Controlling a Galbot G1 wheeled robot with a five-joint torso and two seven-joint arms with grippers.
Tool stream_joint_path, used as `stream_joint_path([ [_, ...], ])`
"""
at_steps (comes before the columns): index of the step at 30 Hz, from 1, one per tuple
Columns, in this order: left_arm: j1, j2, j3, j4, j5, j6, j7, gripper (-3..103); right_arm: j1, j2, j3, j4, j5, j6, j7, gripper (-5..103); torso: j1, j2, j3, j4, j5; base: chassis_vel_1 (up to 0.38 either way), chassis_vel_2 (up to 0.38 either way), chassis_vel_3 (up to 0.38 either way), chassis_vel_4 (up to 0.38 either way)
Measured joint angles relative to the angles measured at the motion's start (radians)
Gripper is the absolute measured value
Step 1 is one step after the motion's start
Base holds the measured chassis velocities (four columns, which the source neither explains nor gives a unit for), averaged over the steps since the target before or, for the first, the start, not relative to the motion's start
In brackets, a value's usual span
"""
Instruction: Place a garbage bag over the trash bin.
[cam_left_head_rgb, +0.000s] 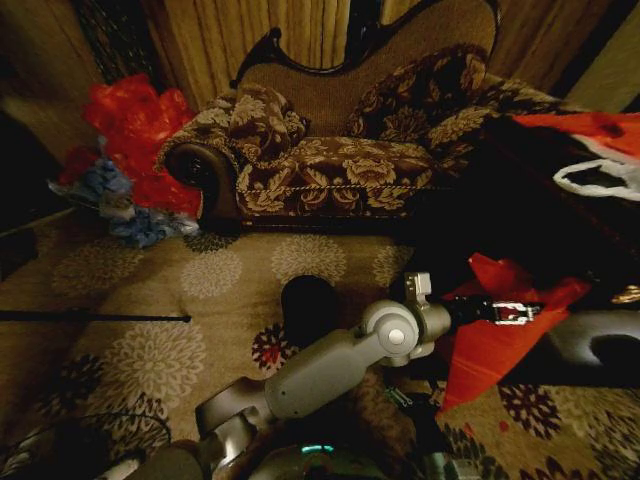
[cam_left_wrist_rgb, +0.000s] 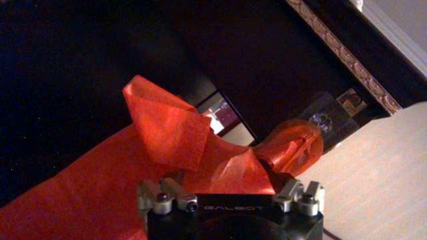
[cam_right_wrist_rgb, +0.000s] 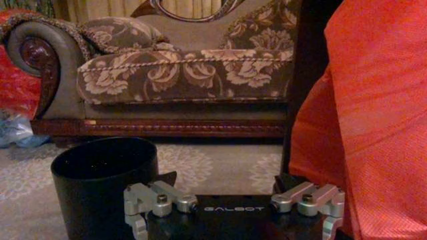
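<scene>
While not yet held, garbage bag (cam_left_head_rgb: 490, 345) beside left hand (cam_left_head_rgb: 512, 312)

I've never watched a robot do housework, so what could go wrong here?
The garbage bag hangs bunched and unopened beside the left gripper, off to the side of the trash bin, so it may miss the rim. The right gripper sits right beside the bin and might tip it over.

Thin, crinkled, glossy red plastic is seen in the garbage bag (cam_left_head_rgb: 490, 345); matt black plastic in the trash bin (cam_right_wrist_rgb: 103, 182); patterned woven cloth on the sofa (cam_left_head_rgb: 330, 170).
</scene>
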Motion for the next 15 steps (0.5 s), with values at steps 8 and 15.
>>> stream_joint_path([
  [8, -0.004, 0.000, 0.008, 0.014, -0.020, 0.000, 0.009, 57, 0.000, 0.002, 0.002, 0.000, 0.000, 0.000, 0.002, 100, 0.000, 0.000, 0.000, 0.0000, 0.0000, 0.000, 0.000, 0.000, 0.000],
  [15, -0.007, -0.003, 0.014, 0.017, -0.042, 0.004, 0.016, 35, -0.002, 0.002, 0.002, 0.002, 0.000, 0.000, 0.002, 100, 0.000, 0.000, 0.000, 0.0000, -0.0001, 0.000, 0.000, 0.000, 0.000],
])
